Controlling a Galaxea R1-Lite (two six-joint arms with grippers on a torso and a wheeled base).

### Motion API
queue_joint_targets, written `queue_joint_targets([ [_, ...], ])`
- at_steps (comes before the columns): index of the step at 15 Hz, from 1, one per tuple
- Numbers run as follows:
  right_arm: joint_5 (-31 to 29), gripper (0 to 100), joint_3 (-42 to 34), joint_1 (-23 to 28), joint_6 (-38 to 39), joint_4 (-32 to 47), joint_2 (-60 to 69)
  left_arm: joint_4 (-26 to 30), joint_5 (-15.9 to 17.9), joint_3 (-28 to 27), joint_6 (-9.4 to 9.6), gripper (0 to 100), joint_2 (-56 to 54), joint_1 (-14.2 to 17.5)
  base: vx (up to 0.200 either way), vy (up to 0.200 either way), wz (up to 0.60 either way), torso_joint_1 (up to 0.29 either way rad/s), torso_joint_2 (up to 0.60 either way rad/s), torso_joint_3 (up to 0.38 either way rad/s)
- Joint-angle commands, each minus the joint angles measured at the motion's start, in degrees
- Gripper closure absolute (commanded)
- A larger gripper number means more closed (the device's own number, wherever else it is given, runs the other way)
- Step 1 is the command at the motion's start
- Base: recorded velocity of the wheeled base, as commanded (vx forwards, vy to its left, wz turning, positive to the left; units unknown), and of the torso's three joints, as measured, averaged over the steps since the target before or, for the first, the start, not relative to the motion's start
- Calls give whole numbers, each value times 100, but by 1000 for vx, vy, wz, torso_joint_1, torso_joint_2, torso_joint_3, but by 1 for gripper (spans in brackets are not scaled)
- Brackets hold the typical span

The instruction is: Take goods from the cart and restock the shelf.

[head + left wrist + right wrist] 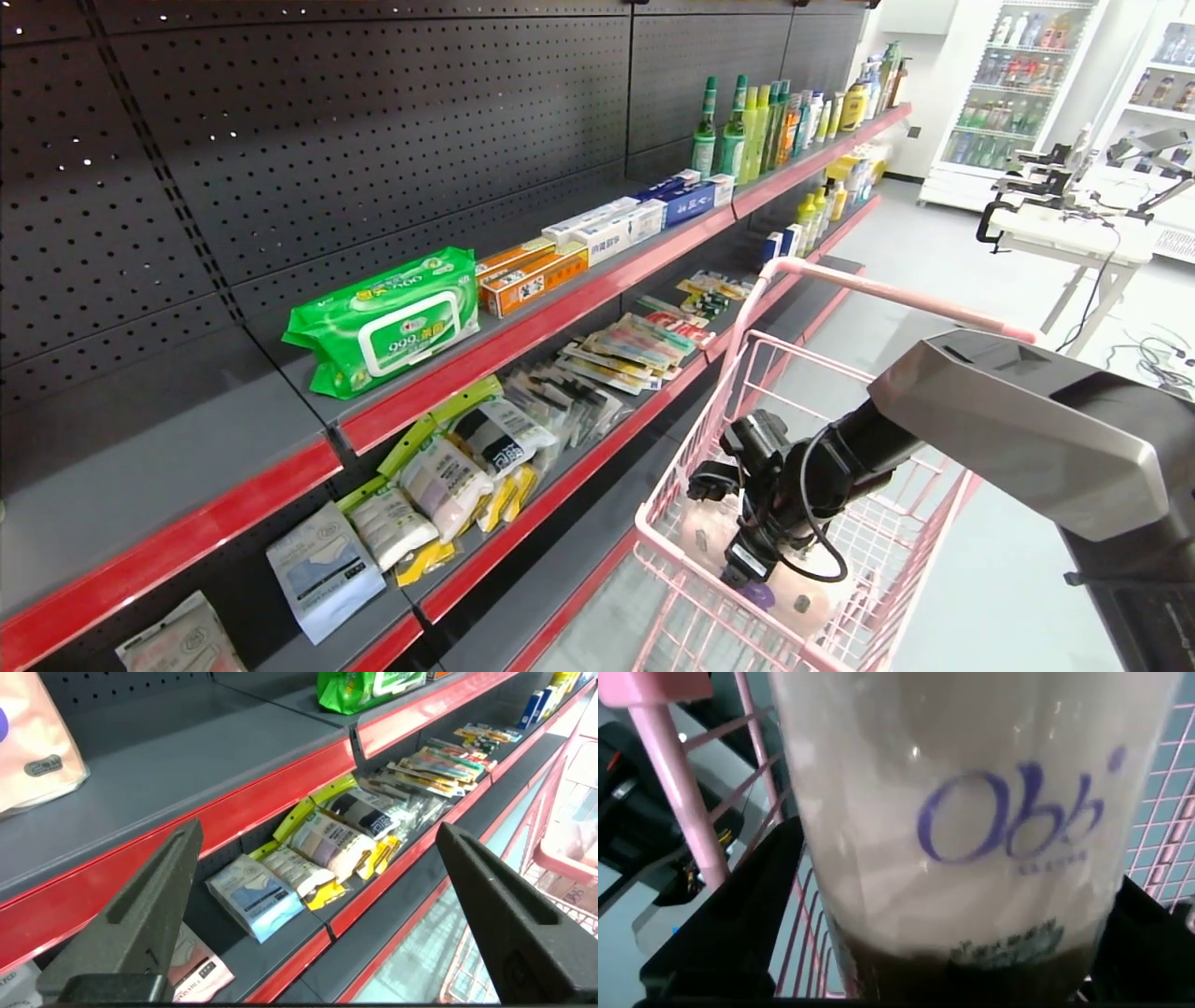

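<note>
Right gripper (747, 571), down inside the pink wire shopping cart (868, 291), has its dark fingers open on both sides of a soft pale-pink plastic-wrapped pack of paper rolls (805, 597) lying low in the cart. Left gripper (318, 840) hangs before the grey red-edged metal shelf (215, 765) with its fingers spread wide, holding nothing. A similar pale-pink pack (33, 737) sits on the upper board.

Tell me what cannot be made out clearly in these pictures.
- Pack in the cart: head view, the right gripper covers part of it.
- Pale pack on the shelf: left wrist view, cut off by the edge.
- Far bottles: head view, too small to tell apart.
</note>
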State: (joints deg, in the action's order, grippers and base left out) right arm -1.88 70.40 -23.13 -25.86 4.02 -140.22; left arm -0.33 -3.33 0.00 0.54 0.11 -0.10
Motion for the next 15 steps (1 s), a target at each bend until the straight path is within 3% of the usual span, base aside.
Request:
queue_joint_targets([
  [1, -6, 0, 334, -25, -16, 257, 56, -2, -1, 0, -1, 0, -2, 1, 0, 0, 0, 0, 0, 0],
  [15, -102, 0, 378, -60, -34, 151, -261, -2, -1, 0, -1, 0, -2, 1, 0, 0, 0, 0, 0, 0],
])
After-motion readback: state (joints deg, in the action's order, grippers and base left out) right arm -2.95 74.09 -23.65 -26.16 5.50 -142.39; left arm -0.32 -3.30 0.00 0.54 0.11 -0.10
